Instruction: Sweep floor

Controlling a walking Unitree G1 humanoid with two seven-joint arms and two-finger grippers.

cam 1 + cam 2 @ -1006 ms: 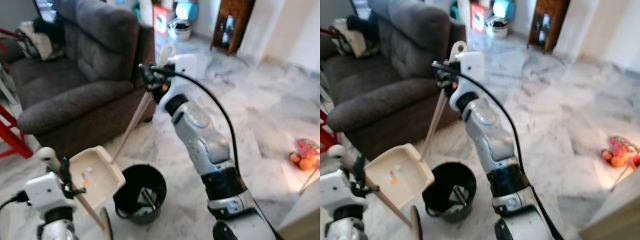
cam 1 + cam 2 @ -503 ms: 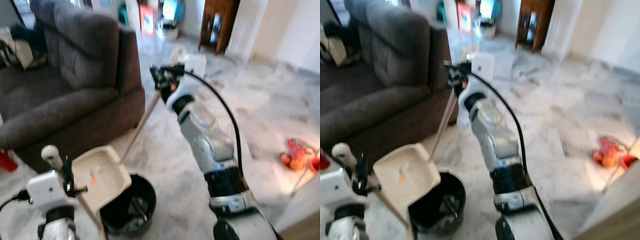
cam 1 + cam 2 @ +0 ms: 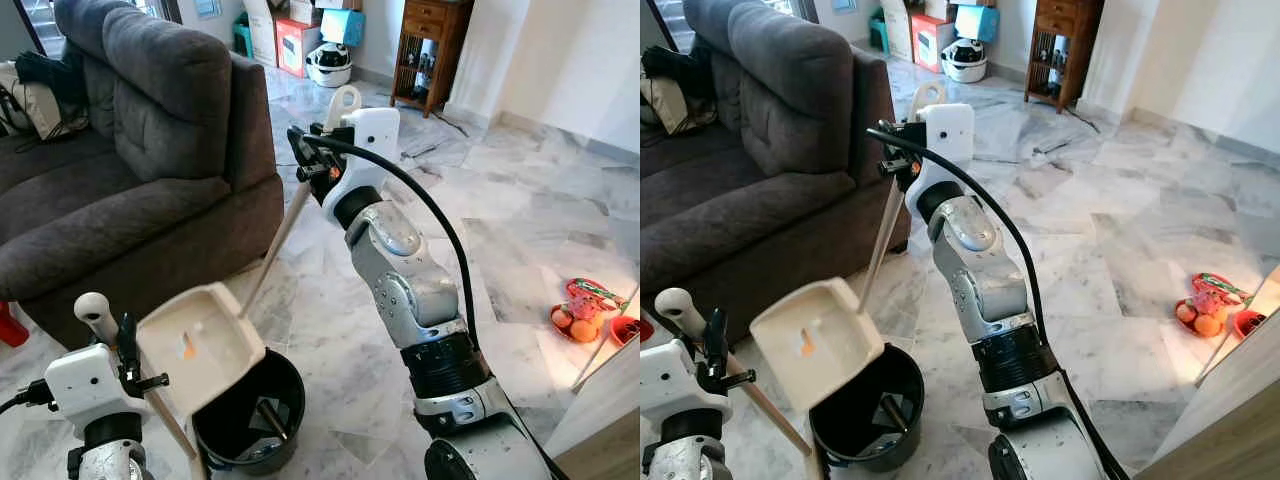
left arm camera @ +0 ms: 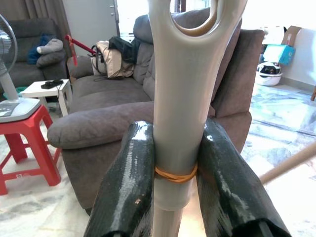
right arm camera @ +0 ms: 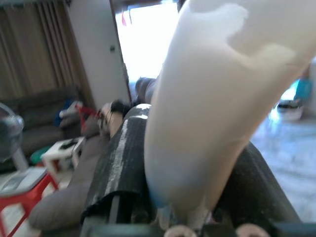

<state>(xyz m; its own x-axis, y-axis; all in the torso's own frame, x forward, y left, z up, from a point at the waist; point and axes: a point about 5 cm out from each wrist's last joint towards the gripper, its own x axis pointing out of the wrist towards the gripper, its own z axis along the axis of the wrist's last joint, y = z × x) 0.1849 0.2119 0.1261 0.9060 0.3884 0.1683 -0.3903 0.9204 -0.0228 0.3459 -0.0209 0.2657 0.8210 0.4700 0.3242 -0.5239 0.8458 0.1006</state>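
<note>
Emptying looks like the step in hand: the cream dustpan sits tilted over the rim of the black bin, with a small orange scrap still lying in its tray. The left pincer is clamped on the broom's long handle, one black finger pressed on each side just where a rubber band circles the shaft, near the looped end. The right pincer is closed around the top of the dustpan's handle, a pale stick that slants down from beside the grey sofa to the back of the tray.

To do the step well, the dustpan's open lip should be tipped down further so the scrap slides off into the bin rather than staying on the tray; the lip ought to stay inside the bin's rim so nothing falls to the marble floor. A slow tilt seems wiser than a shake, since the grip is far from the tray and the long handle would amplify any wobble. The broom should be held steady and off the tray's path, so that it neither nudges the bin nor blocks the pour.
</note>
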